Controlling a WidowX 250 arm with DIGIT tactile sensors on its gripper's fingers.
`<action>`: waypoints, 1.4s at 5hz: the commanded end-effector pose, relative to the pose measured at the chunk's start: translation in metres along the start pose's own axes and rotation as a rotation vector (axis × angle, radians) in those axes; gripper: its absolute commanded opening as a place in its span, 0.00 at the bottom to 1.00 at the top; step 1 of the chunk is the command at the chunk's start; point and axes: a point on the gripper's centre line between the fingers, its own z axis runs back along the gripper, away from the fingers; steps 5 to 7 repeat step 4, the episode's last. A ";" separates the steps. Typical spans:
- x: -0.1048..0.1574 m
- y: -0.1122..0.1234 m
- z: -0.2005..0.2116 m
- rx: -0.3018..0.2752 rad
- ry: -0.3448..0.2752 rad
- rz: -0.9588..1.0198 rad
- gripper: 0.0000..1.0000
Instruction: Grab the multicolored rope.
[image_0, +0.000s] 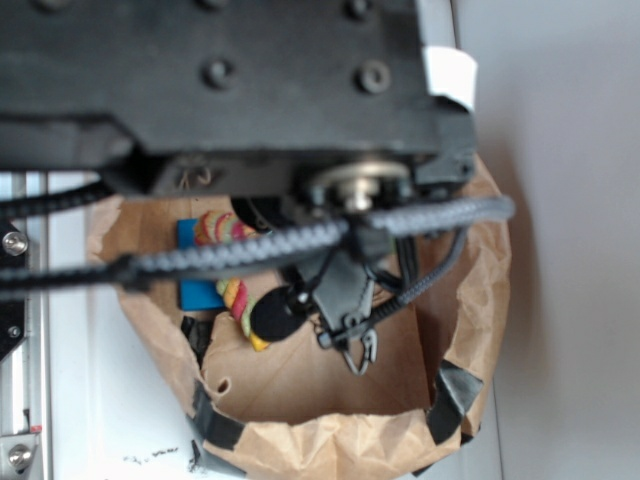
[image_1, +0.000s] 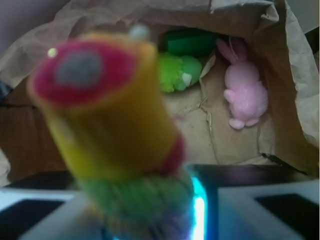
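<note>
rope (image_1: 112, 132): fills my wrist view, blurred, very close to the lens. I see a red end face with a grey centre, then a yellow band, a red stripe, and green strands at the bottom. It stands tilted, top leaning left. In the exterior view it shows as red, yellow and green coils running from the blue block down towards the gripper.
gripper (image_0: 352, 340): in the exterior view it hangs inside the bag, partly behind cables. In the wrist view its white fingers (image_1: 270, 207) sit at the bottom left and right, and the rope's green end drops between them. I can't tell how wide the jaws stand or whether they pinch the rope; the blur hides any contact.
bag (image_1: 292, 95): brown paper, crumpled walls, rim rolled down, black tape on the near rim in the exterior view. It carries everything here.
block (image_0: 196, 265): blue, by the bag's left wall in the exterior view, with the rope across it.
green plush (image_1: 177, 70): lime, at the bag's far wall in the wrist view, well apart from the rope.
bunny (image_1: 245, 90): pink plush, lying at the bag's right wall, just beside the green plush.
green box (image_1: 192, 42): dark green, behind the green plush, against the far wall.
cables (image_0: 250, 250): black braided, crossing the exterior view over the bag.
</note>
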 end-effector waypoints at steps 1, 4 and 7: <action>0.007 0.006 0.031 -0.045 -0.112 -0.010 0.00; 0.004 0.006 0.022 -0.029 -0.149 -0.020 0.00; 0.004 0.006 0.022 -0.029 -0.149 -0.020 0.00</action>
